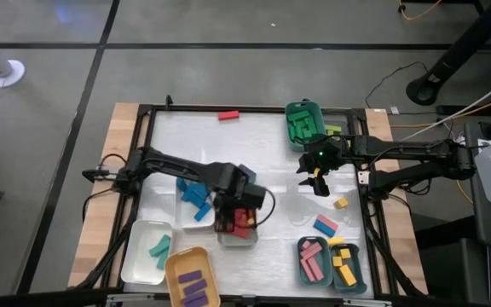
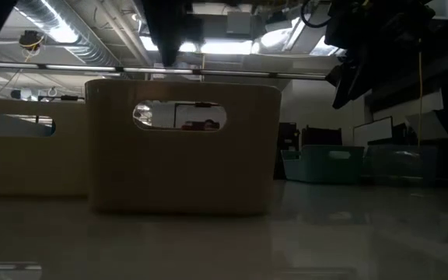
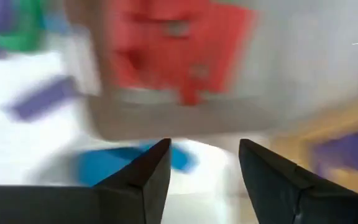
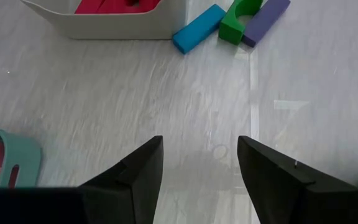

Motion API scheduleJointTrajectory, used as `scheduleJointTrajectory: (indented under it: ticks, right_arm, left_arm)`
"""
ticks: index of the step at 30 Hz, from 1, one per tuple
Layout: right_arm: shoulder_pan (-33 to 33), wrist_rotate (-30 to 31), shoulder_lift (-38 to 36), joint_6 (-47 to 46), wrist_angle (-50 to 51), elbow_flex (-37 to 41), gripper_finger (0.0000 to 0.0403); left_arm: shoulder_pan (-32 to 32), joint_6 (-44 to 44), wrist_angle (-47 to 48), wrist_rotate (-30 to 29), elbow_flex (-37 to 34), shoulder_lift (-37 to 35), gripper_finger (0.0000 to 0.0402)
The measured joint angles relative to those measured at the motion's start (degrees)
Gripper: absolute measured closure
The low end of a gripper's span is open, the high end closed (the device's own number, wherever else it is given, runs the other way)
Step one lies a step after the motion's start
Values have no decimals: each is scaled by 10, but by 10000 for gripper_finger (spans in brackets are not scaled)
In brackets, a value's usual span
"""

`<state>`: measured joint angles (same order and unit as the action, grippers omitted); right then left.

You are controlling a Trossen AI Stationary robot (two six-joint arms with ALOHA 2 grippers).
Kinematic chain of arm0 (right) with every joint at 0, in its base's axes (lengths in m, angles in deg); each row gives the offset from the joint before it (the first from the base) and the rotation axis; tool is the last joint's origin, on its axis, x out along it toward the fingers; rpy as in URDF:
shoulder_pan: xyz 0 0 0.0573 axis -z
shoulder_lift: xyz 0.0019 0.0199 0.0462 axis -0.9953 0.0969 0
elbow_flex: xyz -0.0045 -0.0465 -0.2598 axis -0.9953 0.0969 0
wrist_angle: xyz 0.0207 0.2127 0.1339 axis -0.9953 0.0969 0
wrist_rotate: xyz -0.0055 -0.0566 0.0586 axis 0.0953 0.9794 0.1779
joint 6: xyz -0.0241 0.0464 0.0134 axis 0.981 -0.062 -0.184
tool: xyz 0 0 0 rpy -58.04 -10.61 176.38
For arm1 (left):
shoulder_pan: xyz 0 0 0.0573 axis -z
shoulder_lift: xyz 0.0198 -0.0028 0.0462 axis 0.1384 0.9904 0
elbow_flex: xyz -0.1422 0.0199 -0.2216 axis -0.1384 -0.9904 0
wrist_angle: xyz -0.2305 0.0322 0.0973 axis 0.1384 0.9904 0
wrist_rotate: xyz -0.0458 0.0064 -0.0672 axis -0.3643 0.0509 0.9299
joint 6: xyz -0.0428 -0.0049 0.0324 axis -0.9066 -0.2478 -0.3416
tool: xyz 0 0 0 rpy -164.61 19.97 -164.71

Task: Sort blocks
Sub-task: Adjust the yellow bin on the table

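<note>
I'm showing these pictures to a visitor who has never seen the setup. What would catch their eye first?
Probably the left gripper, open over the tray of red blocks at the table's middle. Next, the sorted trays: green blocks at the far edge, purple blocks in the orange tray at the near edge.

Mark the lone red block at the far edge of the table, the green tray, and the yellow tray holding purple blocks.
red block [image 1: 229, 115], high view, middle of its top face.
green tray [image 1: 317, 108], high view, its far right rim.
yellow tray [image 1: 174, 263], high view, its bare left rim.
</note>
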<state>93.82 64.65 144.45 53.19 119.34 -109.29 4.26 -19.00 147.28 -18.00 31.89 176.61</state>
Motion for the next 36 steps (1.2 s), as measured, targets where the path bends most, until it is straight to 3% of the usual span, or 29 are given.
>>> scheduleJointTrajectory:
  ticks: [4, 13, 22, 29, 36]
  right_arm:
    - [0, 0, 0, 0, 0, 0, 196]
    - [0, 0, 0, 0, -38, 0, 196]
    - [0, 0, 0, 0, -106, 0, 196]
    - [0, 0, 0, 0, -129, 0, 196]
    - [0, 0, 0, 0, -134, 0, 196]
  left_arm:
    - [40, -51, -20, 92, 0, -26, 239]
    - [134, -89, -60, 108, -27, -30, 262]
    - [198, -124, -169, 230, -127, -30, 284]
    - [214, -103, -200, 222, -213, -30, 299]
    - [186, -85, -157, 117, -282, -30, 309]
